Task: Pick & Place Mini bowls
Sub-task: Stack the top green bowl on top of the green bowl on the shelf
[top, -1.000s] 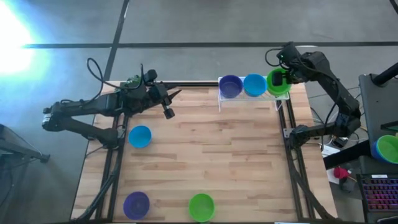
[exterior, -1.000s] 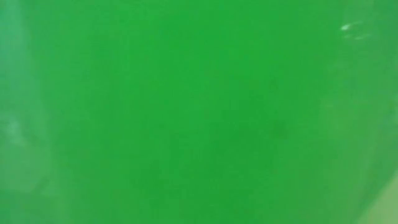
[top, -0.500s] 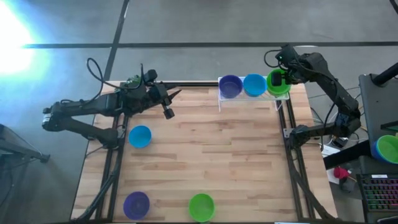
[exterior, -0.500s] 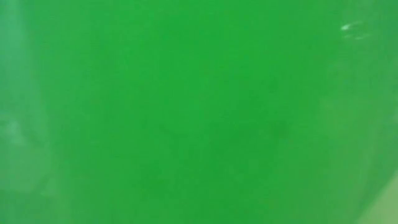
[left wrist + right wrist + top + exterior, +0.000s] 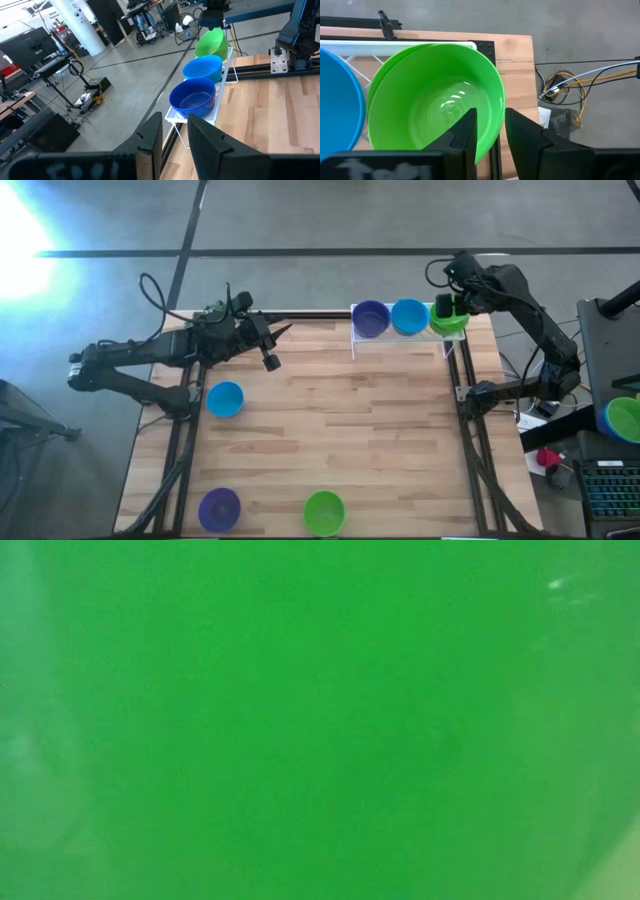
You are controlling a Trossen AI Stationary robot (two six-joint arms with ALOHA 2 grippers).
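Right tool point(image 5: 490, 131), fingers apart, straddles the rim of a glossy round green bowl point(image 5: 436, 97) on the white wire rack point(image 5: 400, 335) at the wooden worktop's point(image 5: 340, 420) one o'clock; left tool point(image 5: 172, 137), also parted, waits at ten o'clock.

strong white glare burns out the upper left corner over the floor point(image 5: 20, 230) from my overhead camera; the table point(image 5: 330, 430) is evenly lit with soft shadows. my low camera is one blurred green field. my own fingers point(image 5: 470, 130) look dark and soft up close.
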